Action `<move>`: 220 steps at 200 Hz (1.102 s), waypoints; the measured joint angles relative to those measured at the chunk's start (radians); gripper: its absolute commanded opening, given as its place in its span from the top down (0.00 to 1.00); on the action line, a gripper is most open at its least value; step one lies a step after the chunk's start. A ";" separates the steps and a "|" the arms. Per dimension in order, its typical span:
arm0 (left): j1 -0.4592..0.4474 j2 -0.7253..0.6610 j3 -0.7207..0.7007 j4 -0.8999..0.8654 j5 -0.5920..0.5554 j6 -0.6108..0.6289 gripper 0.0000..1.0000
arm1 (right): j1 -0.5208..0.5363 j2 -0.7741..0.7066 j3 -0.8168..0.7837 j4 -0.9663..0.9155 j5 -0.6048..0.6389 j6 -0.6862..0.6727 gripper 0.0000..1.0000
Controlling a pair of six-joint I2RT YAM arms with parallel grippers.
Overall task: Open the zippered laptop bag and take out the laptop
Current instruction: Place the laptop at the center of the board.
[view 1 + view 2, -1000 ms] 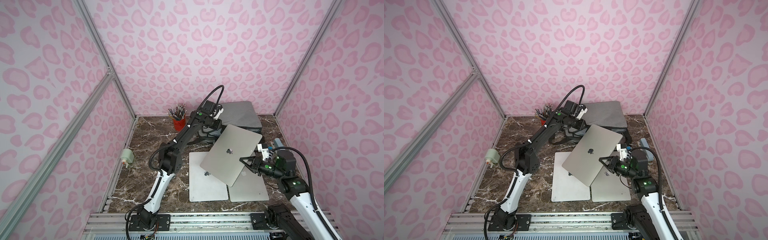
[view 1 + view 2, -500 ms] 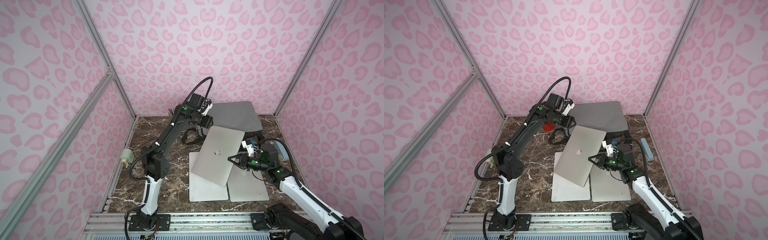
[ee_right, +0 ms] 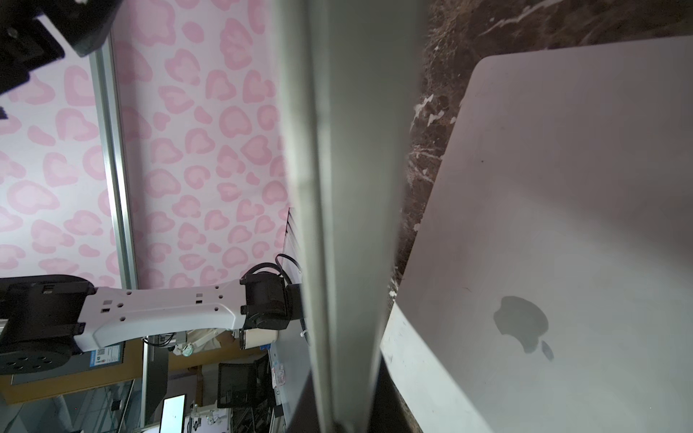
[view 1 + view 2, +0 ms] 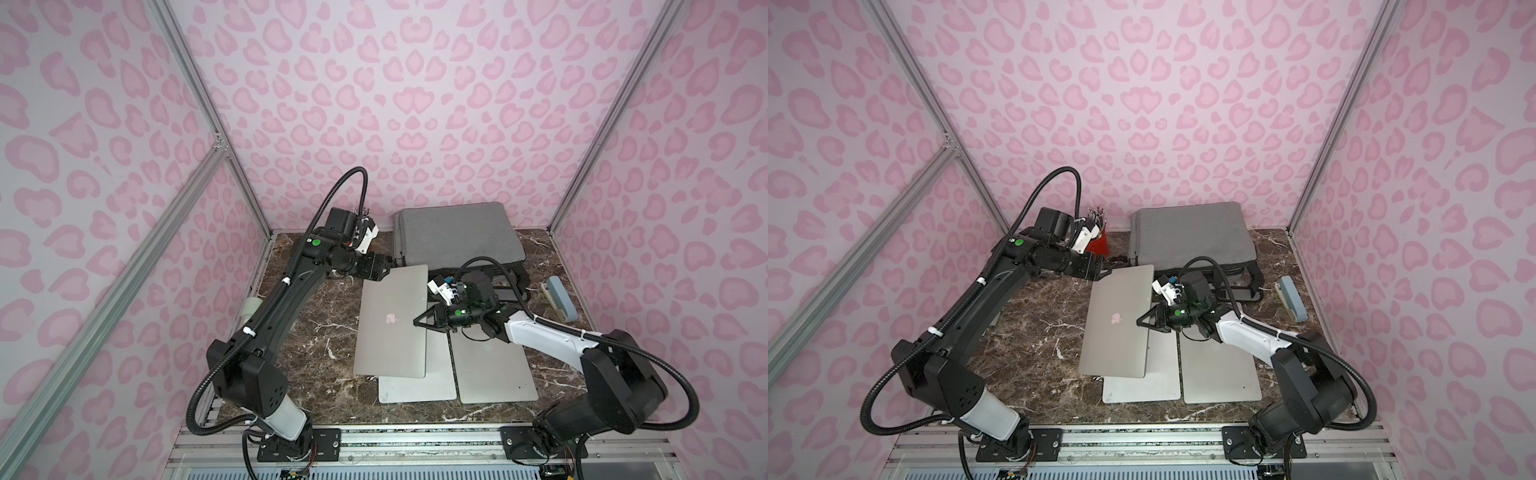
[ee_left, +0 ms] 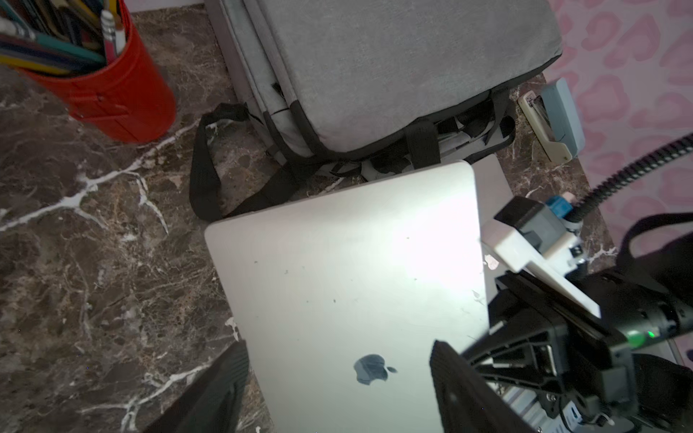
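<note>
my right pincer [image 4: 417, 322] is pinching the MacBook [image 4: 392, 322] edge | left pincer [image 4: 385, 269] is hanging spread at its 12 o'clock corner

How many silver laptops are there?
3. One laptop is tilted, its edge pinched by the right gripper. Two lie flat on the table beneath: one partly under it, one beside. The bag might hide more.

A matt silver metal laptop [image 4: 392, 320] lies over a polished brown marble tabletop [image 4: 316, 353], behind it a grey woven-cloth laptop bag [image 4: 457, 232] and a glossy red pencil cup [image 5: 112, 97].
</note>
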 measured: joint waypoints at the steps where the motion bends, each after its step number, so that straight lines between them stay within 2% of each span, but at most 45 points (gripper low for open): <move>1: 0.002 -0.003 -0.005 0.001 0.001 -0.001 0.20 | 0.001 0.003 0.000 0.003 0.000 0.001 1.00; 21: 0.037 -0.074 -0.103 0.007 0.028 -0.033 0.19 | 0.034 0.083 0.006 0.073 -0.002 0.047 1.00; 50: 0.068 -0.135 -0.174 0.018 0.075 -0.054 0.19 | 0.091 0.183 0.029 0.159 -0.007 0.124 1.00; 76: 0.100 -0.150 -0.182 0.018 0.092 -0.062 0.18 | 0.126 0.258 0.030 0.288 -0.029 0.221 1.00; 114: 0.117 -0.156 -0.185 0.021 0.120 -0.067 0.18 | 0.177 0.354 0.082 0.365 -0.026 0.303 1.00; 163: 0.122 -0.175 -0.212 0.023 0.145 -0.080 0.17 | 0.217 0.454 0.151 0.414 -0.029 0.359 1.00; 220: 0.131 -0.208 -0.271 0.024 0.158 -0.095 0.17 | 0.256 0.549 0.212 0.491 -0.043 0.407 0.93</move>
